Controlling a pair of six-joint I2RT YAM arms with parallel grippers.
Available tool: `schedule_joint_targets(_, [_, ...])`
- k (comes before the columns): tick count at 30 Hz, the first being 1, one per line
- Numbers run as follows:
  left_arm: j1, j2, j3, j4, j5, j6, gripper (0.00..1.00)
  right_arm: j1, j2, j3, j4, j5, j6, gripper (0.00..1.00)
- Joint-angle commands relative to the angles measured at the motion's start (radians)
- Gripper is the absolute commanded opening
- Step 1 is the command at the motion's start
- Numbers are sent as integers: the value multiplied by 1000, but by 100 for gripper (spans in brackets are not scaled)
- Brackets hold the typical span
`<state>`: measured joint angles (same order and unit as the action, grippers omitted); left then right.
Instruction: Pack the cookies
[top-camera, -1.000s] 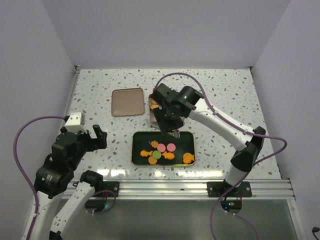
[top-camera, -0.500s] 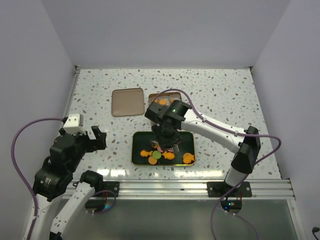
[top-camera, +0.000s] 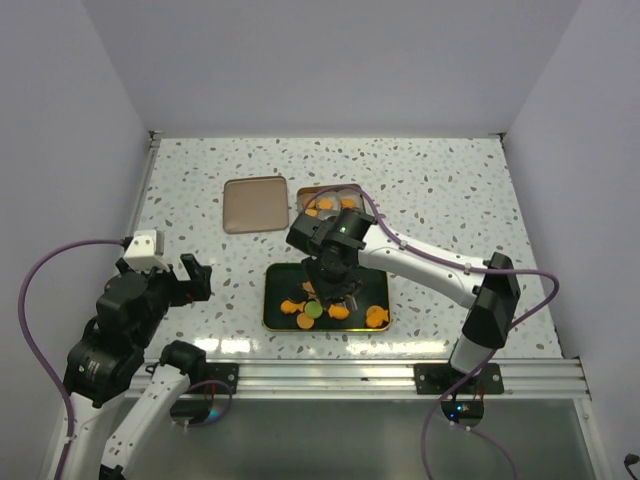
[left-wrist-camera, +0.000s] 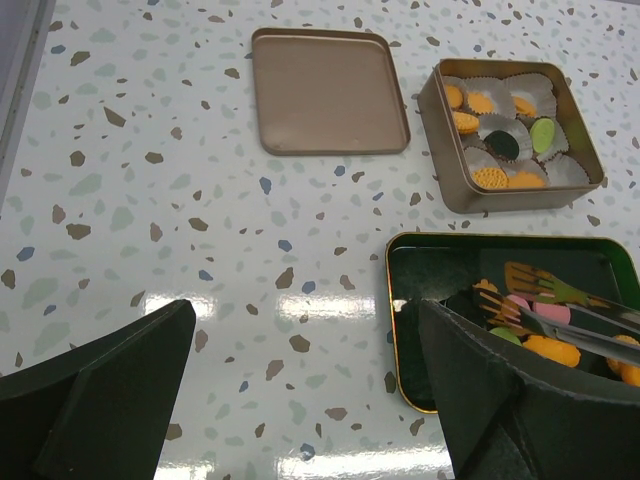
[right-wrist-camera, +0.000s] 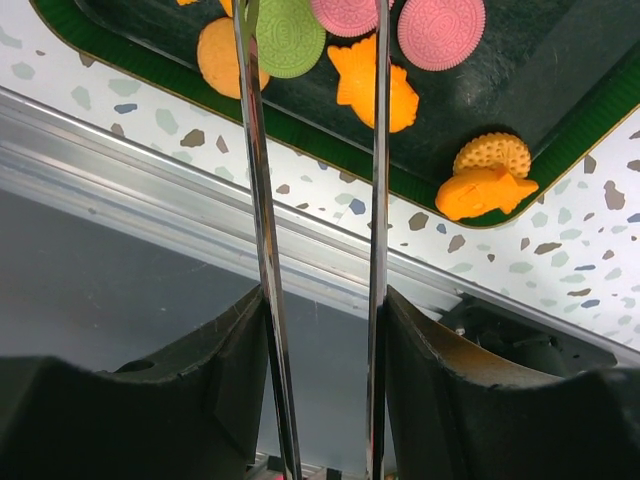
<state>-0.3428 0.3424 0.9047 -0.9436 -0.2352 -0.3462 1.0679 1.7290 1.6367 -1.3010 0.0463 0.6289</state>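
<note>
Several cookies (top-camera: 313, 309), orange, pink and green, lie on a dark tray (top-camera: 272, 300). More sit in white paper cups in the gold tin (top-camera: 325, 203). My right gripper (top-camera: 335, 283) is part open, holding metal tweezers (right-wrist-camera: 378, 200), and hangs over the tray's cookies. In the right wrist view the two blades stand apart and straddle a green round (right-wrist-camera: 290, 35), a pink one and an orange fish (right-wrist-camera: 375, 90); their tips are cut off at the top edge. My left gripper (top-camera: 195, 278) is open and empty over bare table left of the tray (left-wrist-camera: 420, 300).
The tin's flat lid (top-camera: 254, 204) lies left of the tin (left-wrist-camera: 432, 150). The metal rail (top-camera: 400, 375) runs along the near table edge. White walls close the left, right and back sides.
My right arm has swung from beside the tin forward and down over the tray's cookies, tweezers still held. The left arm has barely shifted.
</note>
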Motion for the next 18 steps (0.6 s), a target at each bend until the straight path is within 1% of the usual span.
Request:
schedule_joint_targets(1, [-5,-3,2,43,4,26,100,3,14,-9,22,27,6,48])
schedule_joint_targets(8, [-5,-2,2,42,4,24,100,1,43,-14,28,24,-5,47])
schedule_joint_targets(18, [-5,9,2,43,4,24,100,0,41,-54,51,7,-9,45])
